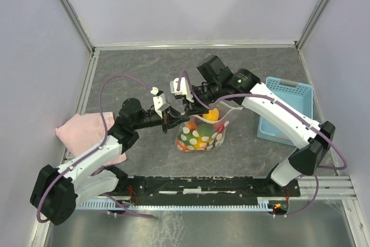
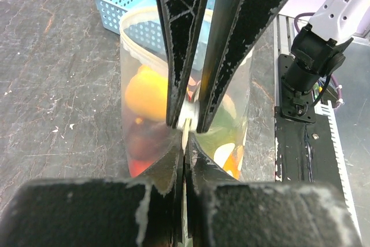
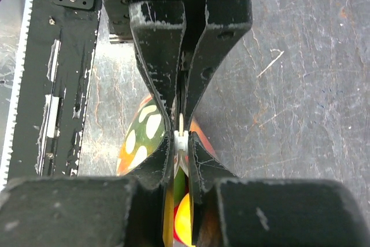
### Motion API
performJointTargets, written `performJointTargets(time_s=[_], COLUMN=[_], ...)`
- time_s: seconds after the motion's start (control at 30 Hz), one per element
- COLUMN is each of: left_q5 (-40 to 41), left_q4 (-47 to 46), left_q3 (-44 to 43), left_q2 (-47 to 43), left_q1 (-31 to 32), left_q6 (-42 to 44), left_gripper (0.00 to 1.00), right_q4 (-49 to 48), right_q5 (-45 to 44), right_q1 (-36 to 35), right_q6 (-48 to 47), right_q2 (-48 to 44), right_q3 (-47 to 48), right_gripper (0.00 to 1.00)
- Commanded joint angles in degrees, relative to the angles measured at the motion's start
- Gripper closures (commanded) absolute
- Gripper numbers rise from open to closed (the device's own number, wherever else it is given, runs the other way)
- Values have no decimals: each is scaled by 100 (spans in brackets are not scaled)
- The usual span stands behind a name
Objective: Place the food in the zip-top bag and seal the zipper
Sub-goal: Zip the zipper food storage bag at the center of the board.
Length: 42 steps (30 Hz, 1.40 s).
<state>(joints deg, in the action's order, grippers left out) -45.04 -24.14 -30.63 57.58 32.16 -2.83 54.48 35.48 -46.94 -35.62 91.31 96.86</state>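
Note:
The zip-top bag stands upright mid-table, holding several fruits; an orange one shows near its mouth. My left gripper and right gripper meet tip to tip at the bag's left top corner. In the left wrist view my left gripper is shut on the whitish zipper strip, with orange fruit behind the clear wall. In the right wrist view my right gripper is shut on the zipper's white slider piece; yellow fruit and the spotted bag lie below.
A light-blue perforated basket lies at the right, also seen behind the bag in the left wrist view. A pink cloth lies at the left edge. The black base rail runs along the near edge.

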Motion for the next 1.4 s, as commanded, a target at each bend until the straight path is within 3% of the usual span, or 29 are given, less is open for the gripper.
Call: performJointTargets(time_s=[0.0,0.77,1.37], left_q5=[221,1167,3033], left_q4=[-310,-930,-803], left_q3=[25,407,352], left_q2=[-140,-180,-222], left_q1=[14,-218,-219], left_q6=[375,52,-426], left_gripper=[97,97,97], right_q4=[138,-68,174], right_q5=[-515,-1960,-3233], right_q1=[105,132,132], right_q6=[82,1048,1668], right_q2=[-500,-1653,-2561], right_q3=[-147,-1122,-1687], right_gripper=[93,98,98])
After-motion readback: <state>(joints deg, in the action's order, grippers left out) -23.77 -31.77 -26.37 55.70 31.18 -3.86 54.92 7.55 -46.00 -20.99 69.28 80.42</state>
